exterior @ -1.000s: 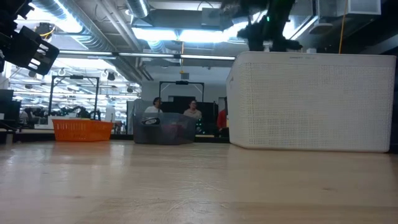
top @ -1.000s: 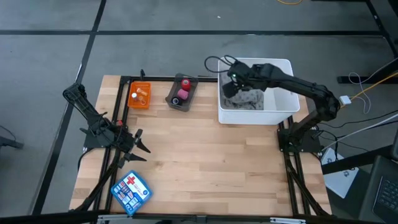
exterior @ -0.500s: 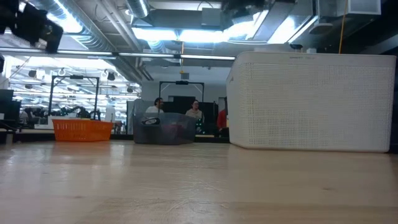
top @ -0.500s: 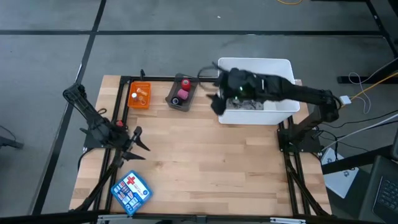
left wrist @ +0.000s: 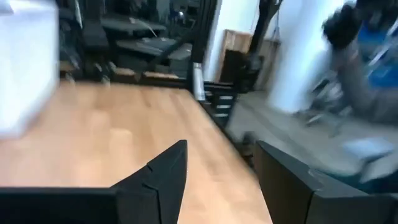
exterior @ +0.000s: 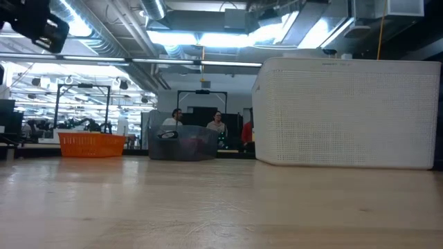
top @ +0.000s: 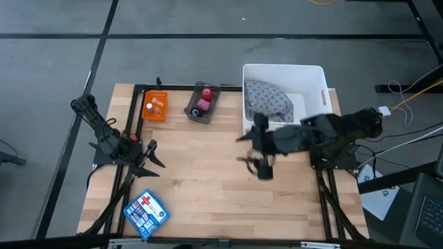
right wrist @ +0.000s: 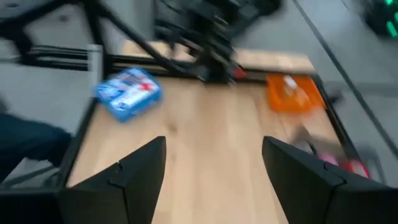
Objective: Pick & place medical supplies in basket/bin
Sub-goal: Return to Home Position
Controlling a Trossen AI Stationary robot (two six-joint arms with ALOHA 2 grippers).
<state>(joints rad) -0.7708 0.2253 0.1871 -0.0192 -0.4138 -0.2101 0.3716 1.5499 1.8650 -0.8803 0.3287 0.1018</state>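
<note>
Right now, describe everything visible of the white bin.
The white bin is a rectangular, open-topped, plastic-looking tub with rounded corners. The low view shows its side wall finely perforated. It stands upright at the corner of the wooden table on the right arm's side. A crumpled grey patterned cloth lies inside, toward its left, leaving bare floor on the right.

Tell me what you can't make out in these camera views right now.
Cloth in the white bin: hidden in the low view by the bin's wall.
Orange basket contents: too small in the high view, blurred in the right wrist view.
Black bin: any dark item inside is lost against it from above.
Right end effector: blurred in the high view.
</note>
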